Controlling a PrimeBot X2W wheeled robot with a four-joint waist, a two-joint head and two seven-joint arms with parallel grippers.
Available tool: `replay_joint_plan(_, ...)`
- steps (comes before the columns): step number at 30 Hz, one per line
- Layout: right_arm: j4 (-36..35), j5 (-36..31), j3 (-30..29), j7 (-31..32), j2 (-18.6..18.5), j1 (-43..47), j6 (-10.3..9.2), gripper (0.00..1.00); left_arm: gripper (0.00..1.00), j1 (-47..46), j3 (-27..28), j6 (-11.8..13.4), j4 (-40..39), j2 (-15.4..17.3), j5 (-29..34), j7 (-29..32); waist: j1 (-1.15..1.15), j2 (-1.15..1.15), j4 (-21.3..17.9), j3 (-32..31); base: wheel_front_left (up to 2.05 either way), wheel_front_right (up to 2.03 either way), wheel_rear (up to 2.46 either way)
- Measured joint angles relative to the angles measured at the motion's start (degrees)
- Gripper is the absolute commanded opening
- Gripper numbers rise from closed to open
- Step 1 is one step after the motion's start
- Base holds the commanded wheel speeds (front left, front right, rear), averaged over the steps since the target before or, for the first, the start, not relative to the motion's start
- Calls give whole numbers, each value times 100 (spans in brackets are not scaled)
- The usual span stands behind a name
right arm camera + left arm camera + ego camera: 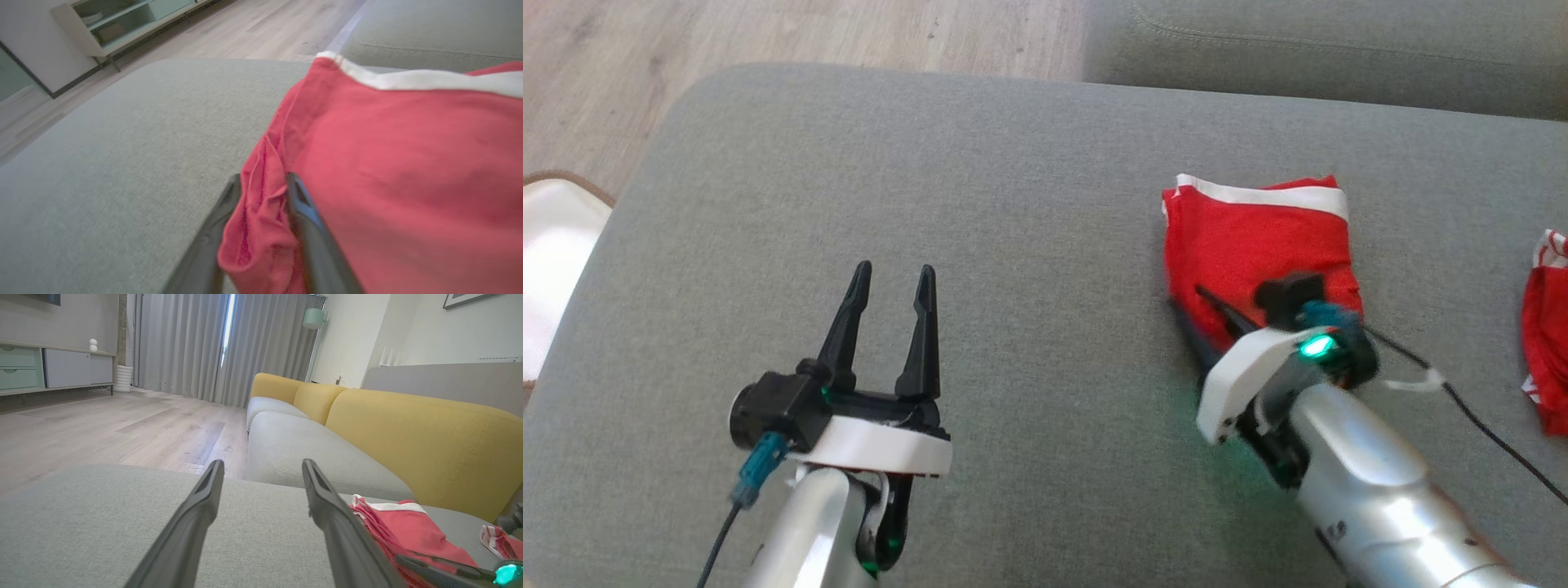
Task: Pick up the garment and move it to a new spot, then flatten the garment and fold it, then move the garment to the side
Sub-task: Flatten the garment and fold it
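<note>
Grey cushion [931, 163], garment [408, 163] fold between right claw [263, 177]

The head camera looks steeply down on the grey cushion [1013, 204]. The left wrist camera skims low across it, facing a yellow sofa [408, 428]. The right wrist camera sits close over the red garment [408, 163], which all three share, at two o'clock overhead.

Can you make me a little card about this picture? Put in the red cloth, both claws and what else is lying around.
garment: red with a white band, folded, lying on the grey cushion
left claw: open, empty, over bare cushion to the left of the garment
right claw: at the garment's near left corner, a fold of cloth between its fingers; grip unclear
nearby: another red cloth at the right edge
</note>
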Motion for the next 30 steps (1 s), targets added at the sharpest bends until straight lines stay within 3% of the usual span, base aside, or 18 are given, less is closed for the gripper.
replay_joint_plan(6,-244,318,958,-57,-3,4,0,100,100,43,37,25,26,0,0,0,0,0,-167,-77,0,0,0)
replay_joint_plan(11,-483,628,904,-542,-261,-3,0,100,100,90,140,41,13,1,1,0,0,0,-402,-162,0,0,0)
replay_joint_plan(19,-630,189,-632,-931,-879,-93,0,100,100,88,346,35,-201,1,9,0,0,0,-833,-219,0,0,0)
replay_joint_plan(20,-630,189,-632,-931,-879,-93,0,100,100,88,346,35,-201,1,9,0,0,0,-833,-219,0,0,0)
replay_joint_plan(25,-1315,-584,-2046,-954,-850,149,0,100,100,88,413,32,-311,1,32,0,0,0,-1067,-231,0,0,0)
replay_joint_plan(30,-2082,-1449,-2991,-954,-438,1046,0,100,100,92,436,-10,-324,1,59,0,0,0,-1226,-279,0,0,0)
